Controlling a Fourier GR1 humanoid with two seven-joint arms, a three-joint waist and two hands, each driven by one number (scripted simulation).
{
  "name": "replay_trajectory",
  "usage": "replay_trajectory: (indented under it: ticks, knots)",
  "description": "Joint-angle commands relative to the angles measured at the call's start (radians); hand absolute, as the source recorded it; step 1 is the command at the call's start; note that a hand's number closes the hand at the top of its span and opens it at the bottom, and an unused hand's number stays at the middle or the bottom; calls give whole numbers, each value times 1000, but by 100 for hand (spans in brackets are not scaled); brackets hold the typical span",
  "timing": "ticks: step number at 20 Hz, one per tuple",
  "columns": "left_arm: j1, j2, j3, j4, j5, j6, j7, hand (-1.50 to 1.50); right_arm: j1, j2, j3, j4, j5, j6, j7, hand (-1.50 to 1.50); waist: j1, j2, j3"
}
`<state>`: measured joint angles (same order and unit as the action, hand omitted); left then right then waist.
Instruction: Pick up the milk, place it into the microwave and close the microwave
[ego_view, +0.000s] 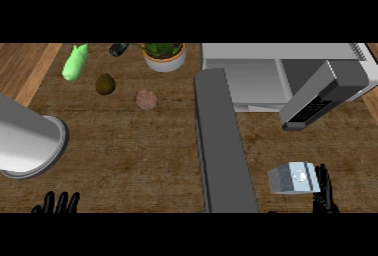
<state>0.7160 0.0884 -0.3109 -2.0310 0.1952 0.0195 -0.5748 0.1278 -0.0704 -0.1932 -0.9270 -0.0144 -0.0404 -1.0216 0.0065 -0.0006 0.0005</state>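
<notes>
The counter (133, 145) was seen carrying the microwave (251, 75) at its far right corner with the door (225, 145) swung wide open toward the near edge, evidently so the cavity could receive the milk (294, 178), which stood near the near edge, right of the door. The right hand (323, 192) was set against the carton's right side, fingers straight and together, judged ready to close round it, while the left hand (57, 204) was rested at the near left edge, fingers up and spread.
</notes>
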Motion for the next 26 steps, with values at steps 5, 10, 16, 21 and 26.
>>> replay_trajectory:
  ticks: [5, 10, 16, 21, 26]
  knots:
    - [15, 12, 14, 88, 26, -24, -85, -150, -134, 5, 2, 117, 20, -20, -66, -150, 2, 0, 0]
    - [-16, 22, 4, 27, 31, 5, -27, -150, -147, 19, 2, 113, -8, -7, -29, -150, -1, 0, 0]
    - [91, 35, -55, -15, 3, 15, -70, -150, -148, 62, -26, 107, -14, -101, -62, -150, 0, -1, 0]
    - [50, 20, -72, 18, -22, 35, -61, -150, -221, -19, -55, 212, 55, -173, -98, 150, 3, 1, 0]
    - [49, 65, -11, 43, 36, -15, -101, -150, -308, -37, -130, 253, 13, -216, -74, 150, 6, 2, 0]
